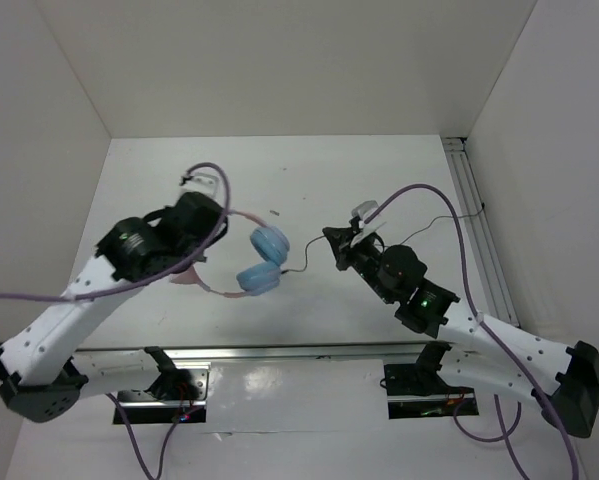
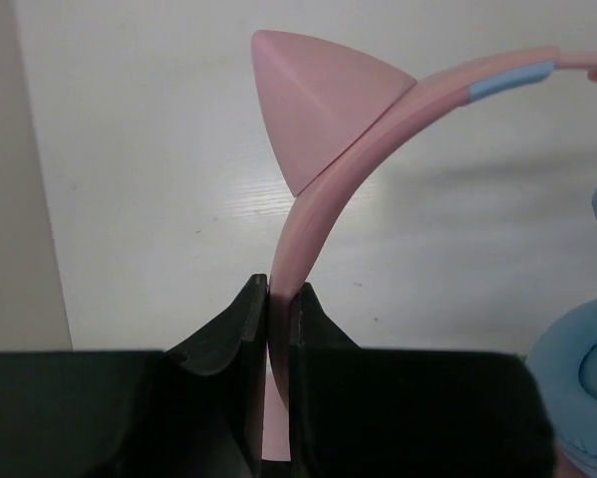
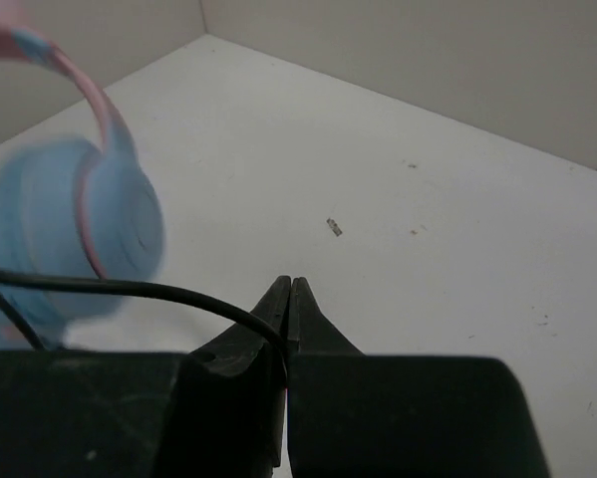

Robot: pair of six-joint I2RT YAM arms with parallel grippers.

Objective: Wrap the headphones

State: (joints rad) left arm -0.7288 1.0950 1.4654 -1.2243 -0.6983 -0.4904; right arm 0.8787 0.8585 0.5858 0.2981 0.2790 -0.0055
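Where the white table [image 1: 379, 190] spread between the two arms, the headphones [image 1: 264, 260] sat left of centre, held up in the air. The left gripper [image 2: 280, 291] was clamped on the pink headband [image 2: 328, 189] below a cat ear. The right gripper [image 3: 289, 291] was pinched shut on the thin black cord [image 3: 158, 290] near the ear cups [image 1: 269, 243]. Wrapping well probably called for a steady left hold while the right led the cord round under light tension, without letting it slip.
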